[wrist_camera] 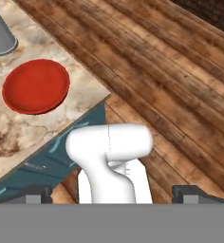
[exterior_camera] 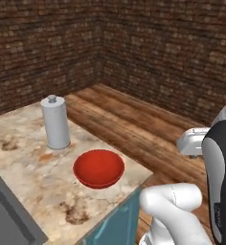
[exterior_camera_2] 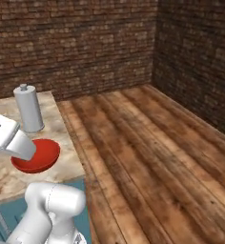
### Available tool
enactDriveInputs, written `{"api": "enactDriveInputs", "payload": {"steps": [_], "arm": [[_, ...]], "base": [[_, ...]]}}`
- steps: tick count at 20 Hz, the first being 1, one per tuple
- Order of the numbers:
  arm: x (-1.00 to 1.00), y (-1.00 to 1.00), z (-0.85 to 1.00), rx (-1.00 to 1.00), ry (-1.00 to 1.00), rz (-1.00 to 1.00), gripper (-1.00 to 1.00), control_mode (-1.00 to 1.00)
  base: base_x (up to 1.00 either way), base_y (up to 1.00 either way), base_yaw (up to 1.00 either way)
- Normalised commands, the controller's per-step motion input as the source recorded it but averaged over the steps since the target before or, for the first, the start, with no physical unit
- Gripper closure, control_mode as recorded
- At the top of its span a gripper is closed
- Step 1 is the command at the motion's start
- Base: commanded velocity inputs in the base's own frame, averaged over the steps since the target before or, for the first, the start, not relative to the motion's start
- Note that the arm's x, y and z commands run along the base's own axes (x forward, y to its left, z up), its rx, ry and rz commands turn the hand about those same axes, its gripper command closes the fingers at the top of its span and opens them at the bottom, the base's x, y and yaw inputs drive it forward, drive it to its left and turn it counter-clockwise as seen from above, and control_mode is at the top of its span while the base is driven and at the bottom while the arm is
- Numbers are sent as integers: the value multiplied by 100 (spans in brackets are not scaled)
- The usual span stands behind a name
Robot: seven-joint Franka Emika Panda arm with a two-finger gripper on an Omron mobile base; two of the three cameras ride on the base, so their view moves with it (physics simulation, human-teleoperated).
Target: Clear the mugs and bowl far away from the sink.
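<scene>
The glossy red bowl (exterior_camera: 98, 168) sits upright on the marble counter near its corner, also seen as the bowl (exterior_camera_2: 42, 155) and the bowl (wrist_camera: 36, 86). It holds nothing. A dark grey corner of the sink (exterior_camera: 12, 213) shows at the lower left, a short way from the bowl. My gripper (wrist_camera: 114, 194) is open, its fingertips wide apart with nothing held, raised off the counter's edge above the floor side, the bowl up and to the left in the hand view. The mugs are out of view.
A tall grey-white cylinder with a knob top (exterior_camera: 55, 123) stands just behind the bowl. The counter (exterior_camera: 24, 162) ends beside the bowl, with a teal cabinet front (exterior_camera: 116, 224) below. Wooden floor (exterior_camera_2: 148, 143) runs to the brick walls.
</scene>
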Motion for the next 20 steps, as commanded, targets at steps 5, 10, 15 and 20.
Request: {"api": "enactDriveInputs", "payload": {"steps": [5, 10, 15, 20], "arm": [[0, 0, 0, 0, 0, 0, -100, 100], [0, 0, 0, 0, 0, 0, -100, 100], [0, 0, 0, 0, 0, 0, -100, 100], [28, 0, -18, 0, 0, 22, -100, -100]], "base": [[100, 0, 67], [100, 1, 73], [89, 0, 73], [48, 0, 39]]}}
